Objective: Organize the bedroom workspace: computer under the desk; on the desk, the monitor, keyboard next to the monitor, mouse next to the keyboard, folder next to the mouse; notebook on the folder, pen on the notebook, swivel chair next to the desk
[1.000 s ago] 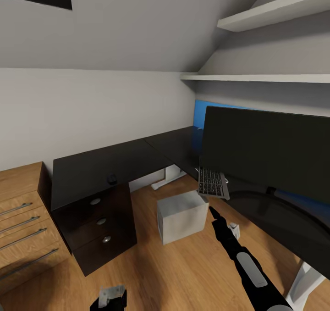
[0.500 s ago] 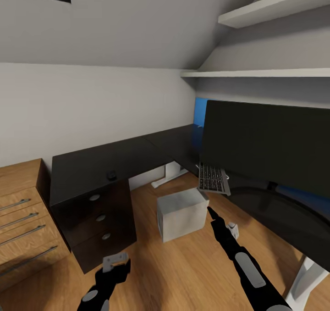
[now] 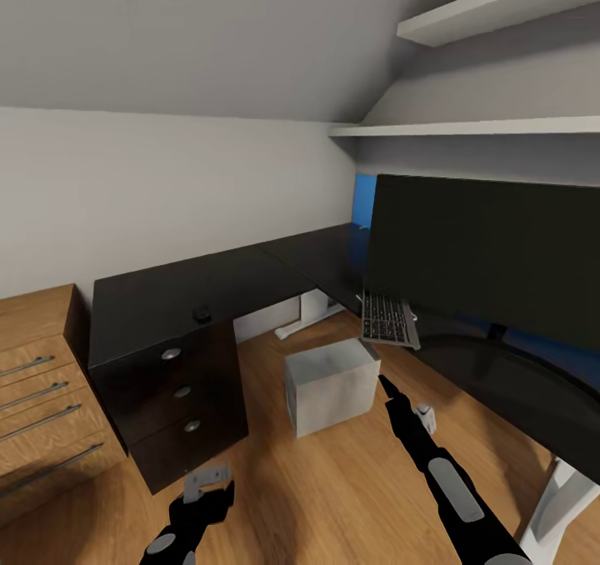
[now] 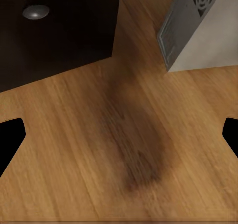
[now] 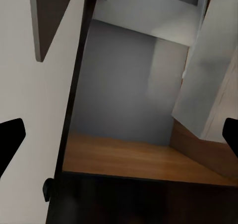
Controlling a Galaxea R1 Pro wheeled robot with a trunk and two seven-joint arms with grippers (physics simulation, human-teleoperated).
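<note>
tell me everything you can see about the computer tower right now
The computer is a plain light grey box with matte, flat faces, standing upright on the wooden floor. It sits in the open in the inner corner of the black L-shaped desk, not under the top. In the left wrist view one end panel carries a round fan grille. Nothing rests on it, and neither gripper touches it.
</note>
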